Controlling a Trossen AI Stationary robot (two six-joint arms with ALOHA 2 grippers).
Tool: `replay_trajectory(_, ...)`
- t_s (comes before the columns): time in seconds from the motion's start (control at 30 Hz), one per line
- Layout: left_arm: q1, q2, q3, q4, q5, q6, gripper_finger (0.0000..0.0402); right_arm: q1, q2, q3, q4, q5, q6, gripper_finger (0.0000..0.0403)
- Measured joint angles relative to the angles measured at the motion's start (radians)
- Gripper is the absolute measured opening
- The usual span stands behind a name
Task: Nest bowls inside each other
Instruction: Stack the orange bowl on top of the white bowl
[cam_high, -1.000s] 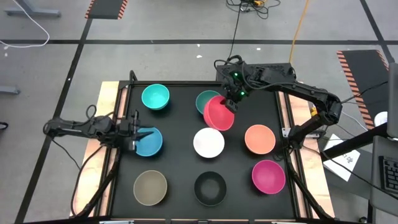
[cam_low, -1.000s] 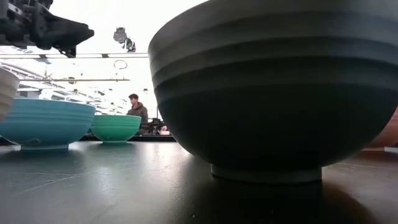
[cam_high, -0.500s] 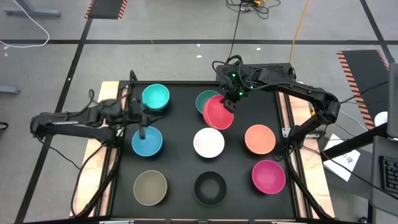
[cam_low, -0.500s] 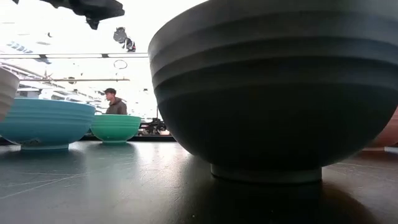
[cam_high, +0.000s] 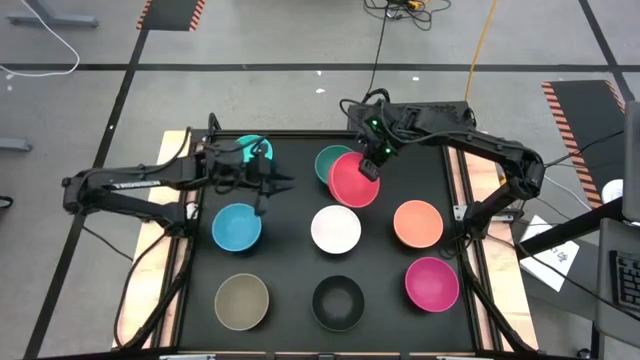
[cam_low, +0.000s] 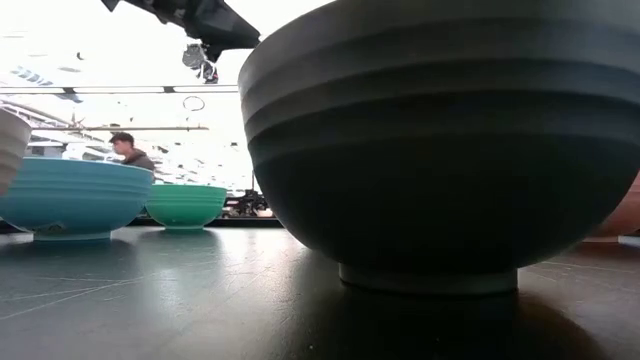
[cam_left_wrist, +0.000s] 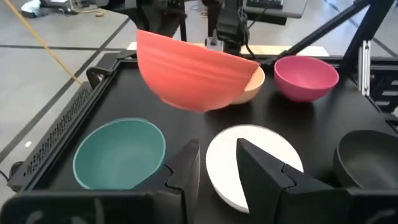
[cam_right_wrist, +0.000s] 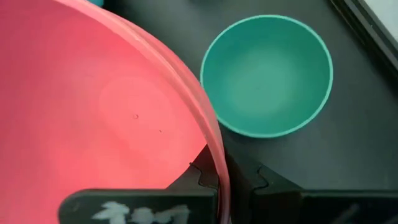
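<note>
The red-pink bowl (cam_high: 352, 181) is held tilted above the dark surface (cam_high: 290, 250), its rim pinched in the shut right tool (cam_high: 369, 168); in the high view it overlaps the dark green bowl (cam_high: 332, 160) at the far middle of the surface. The right wrist view shows what the high view hides: the rim passes between the two closed fingers (cam_right_wrist: 208, 177), and the green bowl lies beyond, separate from the held one. The left tool (cam_high: 272, 182) hangs above the surface between the turquoise bowl (cam_high: 250, 150) and the blue bowl (cam_high: 237, 227), its fingers (cam_left_wrist: 186, 165) partly apart and holding nothing, as the left wrist view shows. The remaining bowls stand separately: white bowl (cam_high: 336, 229) at centre, orange bowl (cam_high: 418, 223) to its right, and tan bowl (cam_high: 242, 301), black bowl (cam_high: 338, 303) and magenta bowl (cam_high: 432, 283) along the near edge. In the low view the black bowl fills most of the frame and blocks everything behind it; a person (cam_low: 128, 152) shows in the room beyond.
</note>
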Motion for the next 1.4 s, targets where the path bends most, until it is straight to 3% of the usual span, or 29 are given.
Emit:
replay_trajectory(0.17, 0.015, 0.027, 0.045, -0.014, 0.002, -0.031, 0.0108, 0.015, 0.040, 0.152, -0.175, 0.005, 0.037, 0.0000)
replay_trajectory(0.3, 0.033, 0.016, 0.055, -0.020, 0.001, -0.029, 0.0108, 0.052, 0.102, 0.235, -0.263, 0.083, 0.016, 0.0000)
replay_trajectory(0.57, 0.035, -0.001, 0.055, -0.044, 0.026, -0.012, 0.0108, 0.095, 0.190, 0.238, -0.243, 0.069, -0.030, 0.0000)
replay_trajectory(0.83, 0.041, -0.028, 0.053, -0.060, 0.025, 0.013, 0.0108, 0.141, 0.225, 0.238, -0.253, -0.030, -0.038, 0.0000)
replay_trajectory(1.4, 0.050, -0.136, 0.053, -0.081, 0.026, 0.015, 0.0108, 0.212, 0.244, 0.239, -0.233, -0.030, -0.019, 0.0000)
